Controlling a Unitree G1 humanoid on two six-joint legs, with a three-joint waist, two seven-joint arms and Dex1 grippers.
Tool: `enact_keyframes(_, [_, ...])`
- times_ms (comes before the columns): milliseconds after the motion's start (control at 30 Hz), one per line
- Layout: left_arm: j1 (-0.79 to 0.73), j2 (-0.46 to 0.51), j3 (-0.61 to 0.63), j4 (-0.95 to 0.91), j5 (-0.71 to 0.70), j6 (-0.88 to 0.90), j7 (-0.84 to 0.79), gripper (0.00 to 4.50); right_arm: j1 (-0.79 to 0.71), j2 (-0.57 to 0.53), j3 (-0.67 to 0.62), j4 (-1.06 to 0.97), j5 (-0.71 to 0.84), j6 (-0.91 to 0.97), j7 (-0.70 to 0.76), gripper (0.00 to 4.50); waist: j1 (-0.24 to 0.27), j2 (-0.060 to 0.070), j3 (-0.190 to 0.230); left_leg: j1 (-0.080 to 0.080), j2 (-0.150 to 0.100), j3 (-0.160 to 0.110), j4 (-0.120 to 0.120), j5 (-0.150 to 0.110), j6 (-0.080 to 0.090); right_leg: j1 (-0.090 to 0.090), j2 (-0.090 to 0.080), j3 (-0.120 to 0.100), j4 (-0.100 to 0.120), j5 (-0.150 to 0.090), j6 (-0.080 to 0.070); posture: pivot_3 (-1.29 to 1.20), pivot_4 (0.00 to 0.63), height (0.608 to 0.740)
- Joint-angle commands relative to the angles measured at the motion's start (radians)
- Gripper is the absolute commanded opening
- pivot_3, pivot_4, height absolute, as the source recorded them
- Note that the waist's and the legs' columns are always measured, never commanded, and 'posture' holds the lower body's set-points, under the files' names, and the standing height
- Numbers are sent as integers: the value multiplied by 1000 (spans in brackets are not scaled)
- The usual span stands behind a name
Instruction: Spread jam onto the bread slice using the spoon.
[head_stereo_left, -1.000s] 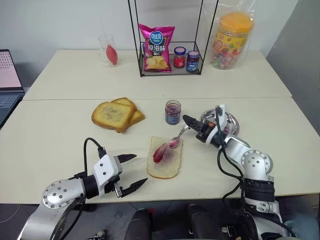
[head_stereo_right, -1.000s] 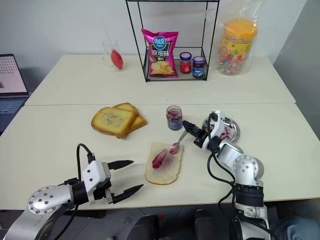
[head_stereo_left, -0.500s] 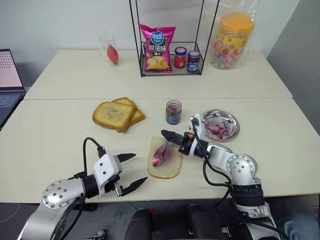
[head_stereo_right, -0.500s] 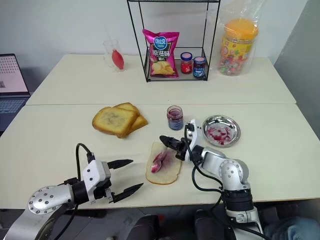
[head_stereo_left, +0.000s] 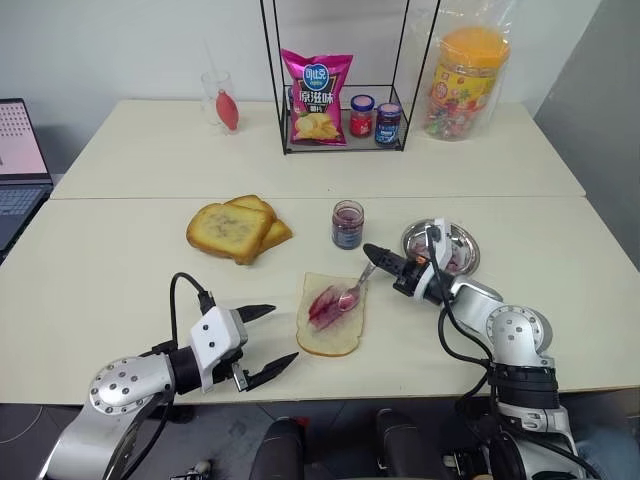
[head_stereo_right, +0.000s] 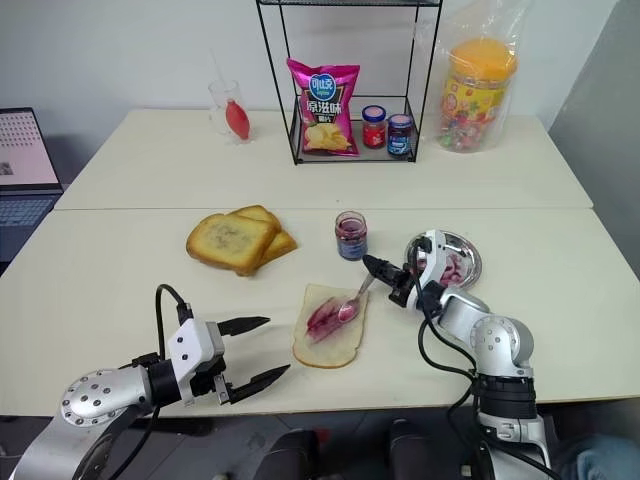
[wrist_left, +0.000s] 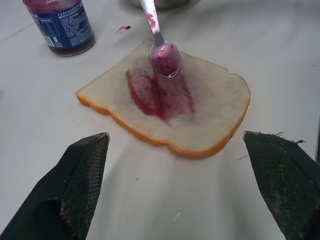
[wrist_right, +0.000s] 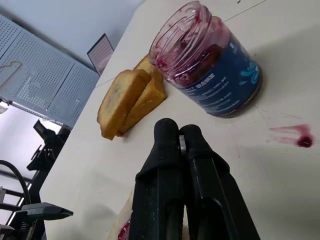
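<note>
The pale bread slice (head_stereo_left: 328, 318) lies near the table's front edge with a red-purple jam smear across its middle. The silver spoon (head_stereo_left: 353, 291) slants down from my right gripper (head_stereo_left: 372, 252), which is shut on its handle. The spoon's jam-coated bowl (wrist_left: 165, 57) rests on the slice's far right part, at the end of the smear. The open glass jar of jam (head_stereo_left: 347, 224) stands just beyond the slice, to the left of the right gripper. My left gripper (head_stereo_left: 281, 335) stands open and holds nothing, a short way left of the slice.
Golden toasted slices (head_stereo_left: 236, 228) are stacked at the left. A jam-stained metal dish (head_stereo_left: 455, 240) sits behind the right gripper. A jam drop (wrist_right: 301, 141) lies by the jar. At the back are a wire rack (head_stereo_left: 335, 140), a glass (head_stereo_left: 218, 98), a candy jar (head_stereo_left: 462, 80) and a laptop (head_stereo_left: 15, 160).
My right gripper swept the spoon down across the slice, then drew it back up to the slice's far right part. The jam smear has grown wider. The left gripper has kept still.
</note>
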Motion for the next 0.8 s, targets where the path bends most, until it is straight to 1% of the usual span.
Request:
enact_keyframes(33, [-16, -4, 8, -4, -7, -12, 1, 4500, -16, 0, -54, -98, 139, 74, -12, 52, 0, 0, 0, 0, 0, 0, 0, 0, 0, 0, 0, 0, 0, 0, 0, 0, 150, 740])
enact_keyframes(133, [-59, 6, 15, -37, -39, 29, 2, 4500, -30, 28, -80, -153, 211, 64, -37, 52, -2, 0, 0, -1, 0, 0, 0, 0, 0, -1, 0, 0, 0, 0, 0, 0, 150, 740])
enact_keyframes(300, [-221, 31, -4, -92, -106, 137, -7, 4500, -51, 31, -108, -186, 250, 25, -82, 52, 0, 0, 0, 0, 0, -1, 0, 0, 0, 0, 1, -1, 1, 0, 1, 0, 150, 740])
enact_keyframes(367, [-338, 26, -26, -119, -174, 241, 14, 4500, -59, 18, -135, -192, 261, 2, -104, 52, -1, 0, 0, 0, 0, -1, 1, 0, 0, 1, 1, -1, 0, 0, 1, 0, 150, 740])
enact_keyframes(433, [-419, 22, -57, -138, -204, 304, 21, 4500, -63, -5, -167, -193, 264, -23, -122, 52, 1, 0, 0, -1, 0, -2, 1, 0, 0, 0, 1, -1, 0, 1, 1, 0, 150, 740])
enact_keyframes(567, [-635, -45, -195, -126, -193, 405, 59, 4500, -49, -98, -284, -159, 236, -103, -143, 52, 3, 0, 0, -1, -1, -1, 0, 0, 0, 1, 1, 0, -1, 1, 1, 0, 150, 740])
enact_keyframes(700, [-757, -137, -295, -60, -151, 435, 87, 4500, 9, -164, -318, -108, 182, -162, -106, 52, 6, 0, 0, -1, -1, -1, 0, 0, 0, 2, 1, -1, -1, 0, 3, 0, 150, 740])
enact_keyframes(800, [-819, -182, -385, -2, -87, 419, 80, 4500, 39, -198, -325, -13, 111, -245, -46, 52, -2, 0, 0, 0, -1, -1, 0, 0, 0, 2, 1, 0, -1, 0, 3, 0, 150, 740])
